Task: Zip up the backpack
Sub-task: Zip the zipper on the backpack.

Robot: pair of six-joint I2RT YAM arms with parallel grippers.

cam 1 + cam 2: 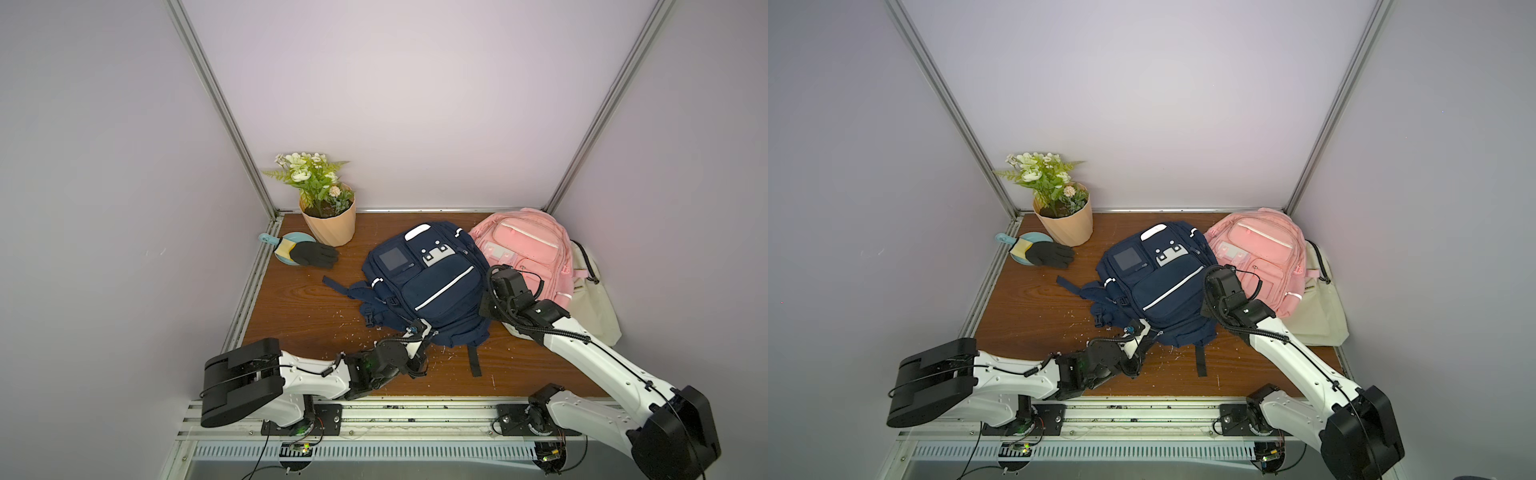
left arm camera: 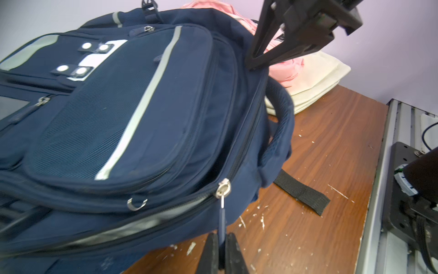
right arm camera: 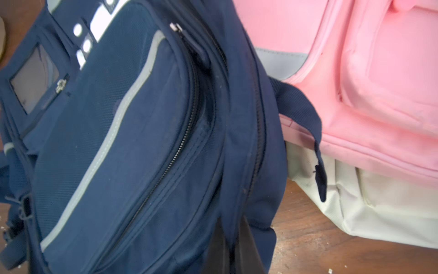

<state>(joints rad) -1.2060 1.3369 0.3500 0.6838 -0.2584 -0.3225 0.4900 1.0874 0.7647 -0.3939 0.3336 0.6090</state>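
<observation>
Left wrist view: the left pincer (image 2: 221,239) pinches the slim dark zipper pull (image 2: 222,220) of the navy fabric backpack (image 2: 118,106). The right pincer (image 2: 253,64) grips its side fabric.

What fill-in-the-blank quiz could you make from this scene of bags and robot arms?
The left gripper is shut on the navy backpack's zipper ____.
Beside it lies a second backpack, coloured ____.
The black glove lies near a pot of ____.
Missing words: pull, pink, flowers.
</observation>
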